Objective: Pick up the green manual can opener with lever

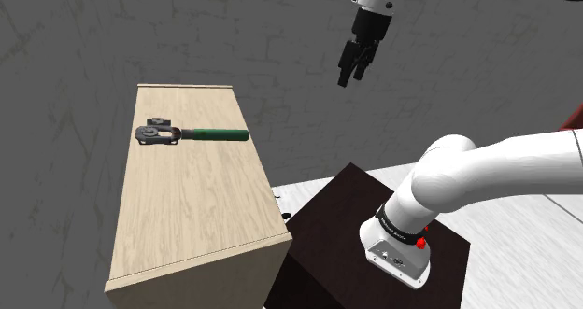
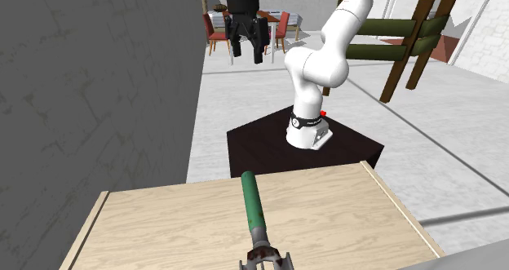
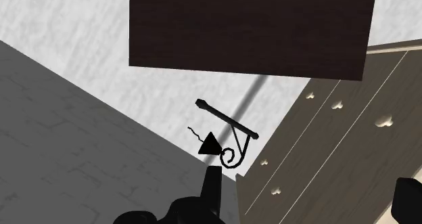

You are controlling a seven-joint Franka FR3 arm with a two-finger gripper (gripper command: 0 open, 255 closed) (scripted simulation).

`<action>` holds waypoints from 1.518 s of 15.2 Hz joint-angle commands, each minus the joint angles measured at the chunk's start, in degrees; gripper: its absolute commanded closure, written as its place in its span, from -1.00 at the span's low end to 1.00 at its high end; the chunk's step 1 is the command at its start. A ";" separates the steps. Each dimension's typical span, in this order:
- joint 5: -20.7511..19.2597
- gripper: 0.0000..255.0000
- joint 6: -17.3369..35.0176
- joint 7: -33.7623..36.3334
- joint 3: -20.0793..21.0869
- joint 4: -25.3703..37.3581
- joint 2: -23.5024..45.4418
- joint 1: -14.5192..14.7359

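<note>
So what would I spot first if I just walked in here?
Probably the can opener with its green handle, lying flat on the pale wooden cabinet top, toward its far end in the shoulder view. Next, the big white arm rising from the dark stand, with its black hand hanging open high in the air, well away from the opener.

The white arm (image 2: 314, 64) is arching above the black gripper (image 2: 247, 55), which is pointing downward, its 2 fingers (image 3: 213, 185) standing apart, clasping nothing.
</note>
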 commanded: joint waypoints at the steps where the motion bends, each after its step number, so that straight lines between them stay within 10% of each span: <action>1: 0.00 -1.00 0.00 0.00 0.00 0.00 0.00 0.00; 23: 1.67 -1.00 28.74 -21.88 8.50 12.81 35.35 14.65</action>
